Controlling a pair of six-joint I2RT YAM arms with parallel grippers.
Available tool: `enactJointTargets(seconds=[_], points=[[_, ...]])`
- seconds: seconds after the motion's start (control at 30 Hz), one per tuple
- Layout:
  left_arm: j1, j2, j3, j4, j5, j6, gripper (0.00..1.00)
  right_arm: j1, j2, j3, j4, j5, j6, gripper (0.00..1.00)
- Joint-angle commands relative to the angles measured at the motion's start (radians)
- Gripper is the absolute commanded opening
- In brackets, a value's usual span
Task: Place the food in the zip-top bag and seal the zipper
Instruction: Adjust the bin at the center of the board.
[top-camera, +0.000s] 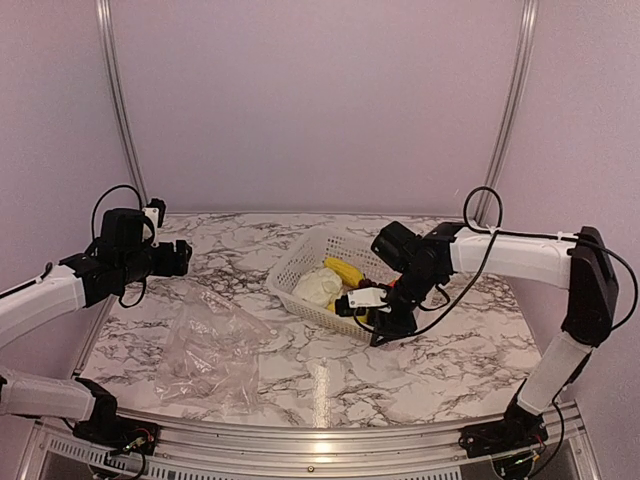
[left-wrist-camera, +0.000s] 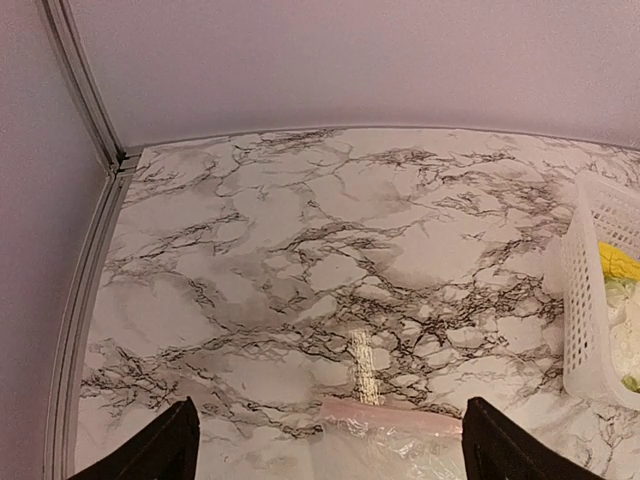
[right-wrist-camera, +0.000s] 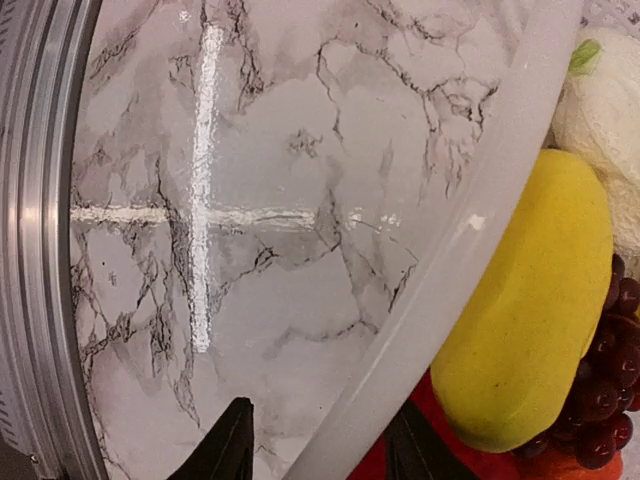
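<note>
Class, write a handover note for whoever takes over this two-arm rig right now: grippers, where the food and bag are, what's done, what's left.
Left gripper: open, holding nothing, raised above the zip-top bag.
Right gripper: open, fingers astride the basket rim, not clamped.
Food: the cauliflower, yellow piece, grapes and red pepper lie in the basket.
Bag: crumpled on the table, empty.
Done: nothing bagged.
Left: bag every piece, then press the zipper shut.
</note>
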Motion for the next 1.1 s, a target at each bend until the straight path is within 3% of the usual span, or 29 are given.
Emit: enactJointTargets(seconds=[0.0,0.33,0.53,0.73,0.97,1.07], points=[[-0.003,0.016,0.000,-0.002,0.015,0.010,0.94,-0.069,0.007,0.139,-0.154,-0.076,-0.029,0.43],[-0.012,0.023,-0.002,-0.003,0.022,0.012,0.94,-0.292,0.225,0.496,-0.009,-0.082,0.125,0.46],[-0.022,0.032,-0.001,-0.006,0.031,0.014,0.94,-0.311,0.370,0.619,0.145,0.103,0.203,0.50],[-0.032,0.035,0.001,-0.010,0.036,0.016,0.94,-0.311,0.526,0.751,0.134,0.169,0.200,0.50],[-0.044,0.040,0.004,-0.015,0.035,0.024,0.94,-0.347,0.575,0.794,0.125,0.161,0.259,0.39],[-0.045,0.043,0.006,-0.017,0.038,0.024,0.94,-0.379,0.570,0.789,0.117,0.139,0.286,0.29]])
